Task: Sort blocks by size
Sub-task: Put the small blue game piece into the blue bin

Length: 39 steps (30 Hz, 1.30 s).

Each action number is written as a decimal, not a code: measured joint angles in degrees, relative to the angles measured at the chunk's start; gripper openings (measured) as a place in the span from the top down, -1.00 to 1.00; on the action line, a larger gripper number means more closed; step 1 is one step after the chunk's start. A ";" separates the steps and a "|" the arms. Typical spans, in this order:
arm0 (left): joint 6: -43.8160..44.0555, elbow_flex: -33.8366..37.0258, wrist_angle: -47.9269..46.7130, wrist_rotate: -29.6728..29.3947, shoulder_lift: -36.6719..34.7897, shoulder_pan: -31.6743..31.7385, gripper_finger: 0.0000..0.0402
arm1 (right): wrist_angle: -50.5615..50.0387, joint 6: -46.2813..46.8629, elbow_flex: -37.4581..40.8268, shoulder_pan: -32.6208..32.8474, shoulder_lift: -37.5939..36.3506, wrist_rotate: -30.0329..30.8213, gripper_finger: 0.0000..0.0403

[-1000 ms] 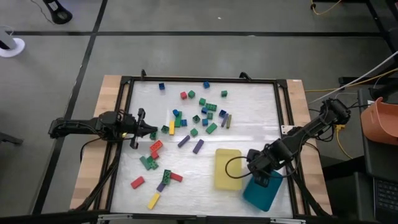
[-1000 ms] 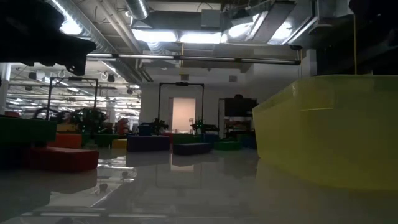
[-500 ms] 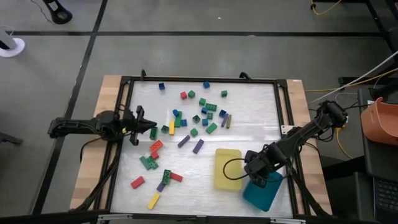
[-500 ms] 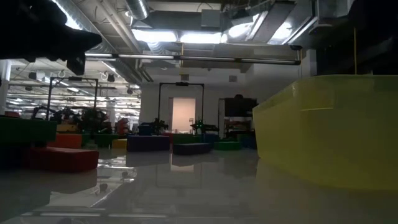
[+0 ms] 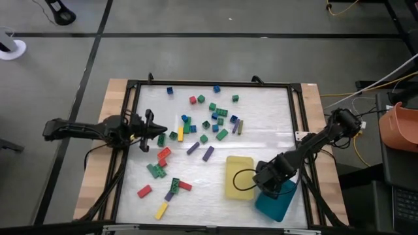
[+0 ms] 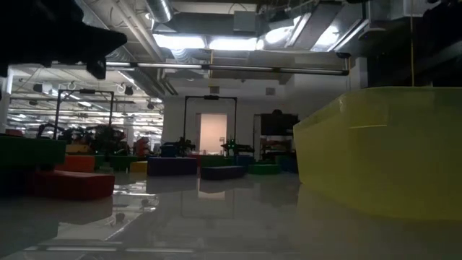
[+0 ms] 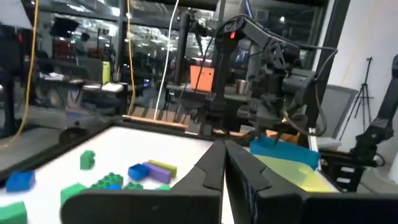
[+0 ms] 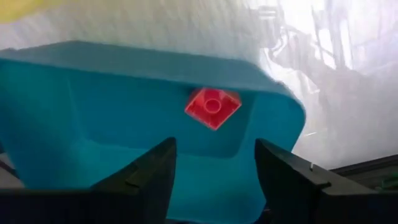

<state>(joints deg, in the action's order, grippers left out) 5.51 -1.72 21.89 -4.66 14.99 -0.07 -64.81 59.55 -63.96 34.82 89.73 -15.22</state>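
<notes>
Many small blocks (image 5: 209, 124), red, green, blue, yellow and purple, lie scattered on the white table top, mostly in its far middle and near left. A yellow tray (image 5: 239, 176) and a teal tray (image 5: 277, 202) stand at the near right. My right gripper (image 8: 214, 146) hangs open over the teal tray (image 8: 93, 106), pointing down, with nothing between its fingers. A small red block (image 8: 212, 107) lies inside that tray. My left gripper (image 7: 224, 152) is shut on nothing at the table's left (image 5: 155, 130), above the top, beside a green block (image 5: 161, 139).
A black frame (image 5: 209, 85) runs round the white top, with wooden margins to left and right. In the low view the yellow tray (image 6: 382, 152) fills the right side. An orange container (image 5: 401, 127) stands off the table to the right.
My right gripper has sunk a little toward the teal tray, drifting toward the table's near left. My left gripper has risen slightly and tipped its fingers upward, staying shut. No block on the table has moved.
</notes>
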 joint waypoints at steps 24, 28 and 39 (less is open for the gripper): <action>-20.68 -26.70 -0.61 -2.46 42.33 9.85 0.59 | -0.05 -1.74 -0.02 0.05 -16.19 20.34 -0.08; -22.41 -27.64 -0.83 -2.54 46.06 13.45 0.34 | 0.04 -3.59 -0.02 0.05 -16.19 21.02 -0.08; -27.51 -27.66 -11.98 -2.57 48.18 20.77 0.19 | 0.25 -6.05 -0.02 0.05 -16.19 23.82 -0.08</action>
<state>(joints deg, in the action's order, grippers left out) -22.00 -29.39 9.90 -7.23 63.18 20.70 -64.55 53.49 -63.99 34.87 73.54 8.60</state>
